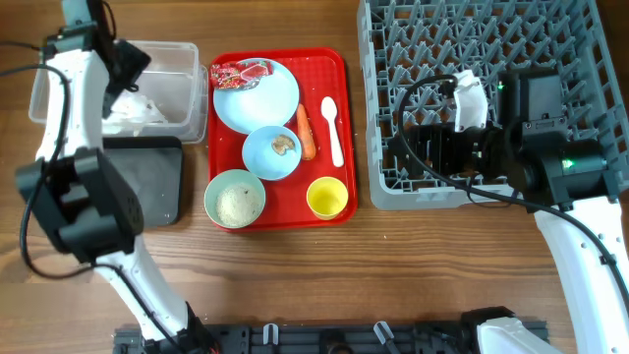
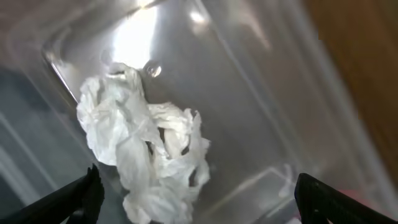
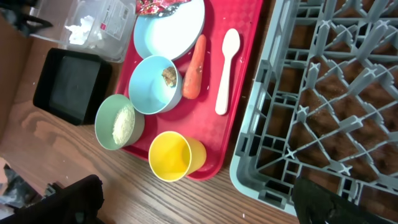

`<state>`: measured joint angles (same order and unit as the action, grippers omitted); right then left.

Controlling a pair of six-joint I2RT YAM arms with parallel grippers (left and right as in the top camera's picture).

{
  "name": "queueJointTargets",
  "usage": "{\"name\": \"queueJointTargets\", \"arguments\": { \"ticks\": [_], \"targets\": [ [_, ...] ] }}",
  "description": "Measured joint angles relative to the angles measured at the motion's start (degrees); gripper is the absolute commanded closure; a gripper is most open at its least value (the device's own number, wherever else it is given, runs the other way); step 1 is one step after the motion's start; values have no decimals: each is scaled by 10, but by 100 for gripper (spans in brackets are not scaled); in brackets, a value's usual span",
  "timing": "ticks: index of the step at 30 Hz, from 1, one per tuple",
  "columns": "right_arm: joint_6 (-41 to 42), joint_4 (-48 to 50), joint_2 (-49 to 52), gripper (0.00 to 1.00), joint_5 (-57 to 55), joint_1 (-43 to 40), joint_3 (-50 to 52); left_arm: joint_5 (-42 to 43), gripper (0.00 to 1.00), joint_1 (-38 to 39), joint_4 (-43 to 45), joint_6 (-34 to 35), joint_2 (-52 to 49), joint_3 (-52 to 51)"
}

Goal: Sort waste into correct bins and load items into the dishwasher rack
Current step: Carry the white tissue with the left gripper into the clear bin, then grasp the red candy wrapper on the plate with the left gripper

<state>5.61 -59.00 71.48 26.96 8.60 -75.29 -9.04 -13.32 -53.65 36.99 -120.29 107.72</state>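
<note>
Clear plastic tub [image 1: 172, 59], far left of the wooden bench [image 1: 413, 275]: holds one crumpled white tissue [image 2: 146, 155], lying loose on the tub floor. Left fingers [image 2: 71, 202] hang over it, spread wide, gripping nothing.

Black tray [image 1: 157, 182]: just in front of the tub, on the bench.

Red serving tray [image 1: 329, 69]: between the two bins and the rack. Contents:
- light blue plate [image 1: 265, 103], far end, with a red-and-white wrapper [image 1: 239, 72] on its far-left rim;
- light blue bowl [image 1: 260, 162], middle, containing a small brown food bit [image 1: 284, 144];
- orange carrot [image 1: 306, 133], lying just right of that bowl;
- white plastic spoon [image 1: 333, 128], right of the carrot and apart from it;
- yellow cup [image 1: 327, 198], upright, near right corner;
- pale green bowl [image 3: 106, 134], near left corner, holding white rice-like grains [image 1: 238, 204].

Grey dishwasher rack [image 1: 550, 39]: right side of the bench, pegs upright. Right fingers [image 3: 68, 199] sit above its near-left part, spread wide, holding nothing.
</note>
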Motion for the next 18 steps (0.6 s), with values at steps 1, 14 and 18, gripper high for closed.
{"name": "queueJointTargets", "arguments": {
  "ticks": [1,14,18],
  "targets": [
    [3,1,0,0,0,0,0,2,1,2,1,-13,16,1],
    [11,3,0,0,0,0,0,30,0,242,68,-134,35,9],
    [13,2,0,0,0,0,0,0,1,278,92,-55,-59,9]
  ]
}}
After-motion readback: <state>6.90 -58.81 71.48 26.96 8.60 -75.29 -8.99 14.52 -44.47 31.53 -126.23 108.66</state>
